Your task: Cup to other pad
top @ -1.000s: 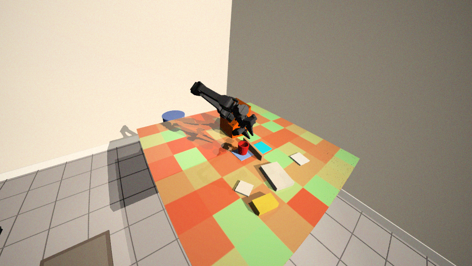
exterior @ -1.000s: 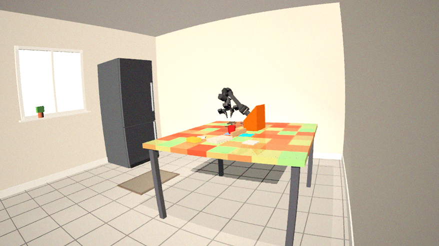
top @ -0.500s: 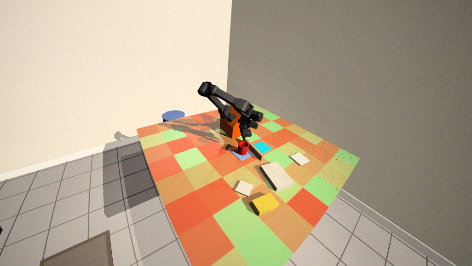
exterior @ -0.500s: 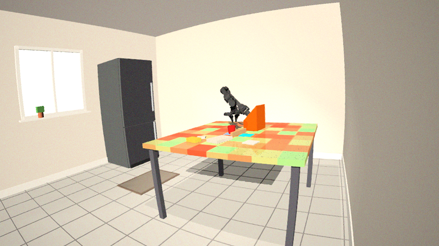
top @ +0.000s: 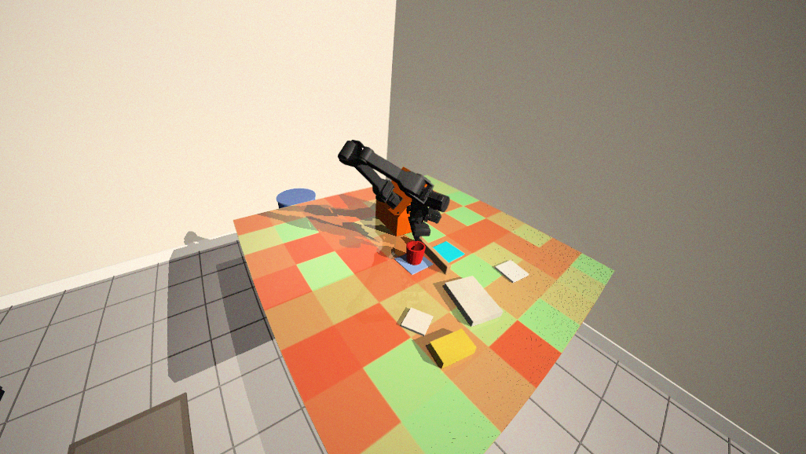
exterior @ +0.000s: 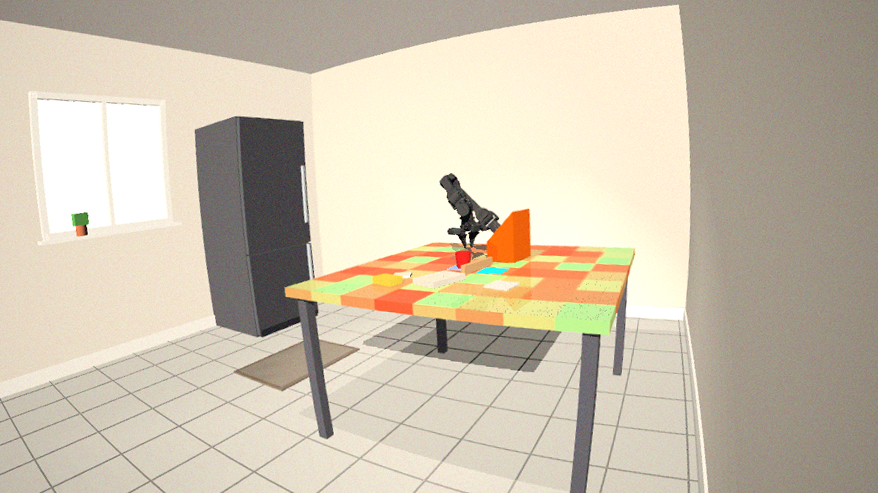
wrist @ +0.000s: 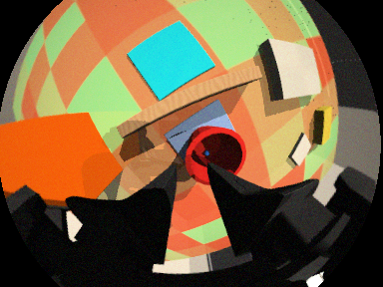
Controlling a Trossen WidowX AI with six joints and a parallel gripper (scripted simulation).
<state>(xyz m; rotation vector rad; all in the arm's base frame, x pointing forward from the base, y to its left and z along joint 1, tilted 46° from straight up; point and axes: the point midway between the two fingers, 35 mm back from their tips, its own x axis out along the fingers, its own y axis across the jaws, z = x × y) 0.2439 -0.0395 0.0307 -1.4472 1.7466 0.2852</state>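
Observation:
A red cup (top: 415,253) (exterior: 462,257) (wrist: 217,151) stands upright on a pale blue pad (top: 407,265) (wrist: 207,122). A small blue marble (wrist: 206,151) shows inside it. A cyan pad (top: 448,250) (exterior: 493,271) (wrist: 171,59) lies just beyond, with a low wooden bar (top: 437,262) (wrist: 199,95) between the two pads. My gripper (top: 419,232) (exterior: 470,241) (wrist: 191,167) hangs right over the cup. It is partly open, and its fingertips straddle the cup's near rim without gripping it.
An orange wedge block (top: 394,218) (exterior: 512,236) (wrist: 54,158) stands close behind the cup, beside the arm. Three white slabs (top: 474,299) (top: 511,270) (top: 417,320) and a yellow block (top: 453,346) lie farther out on the chequered table (top: 338,371).

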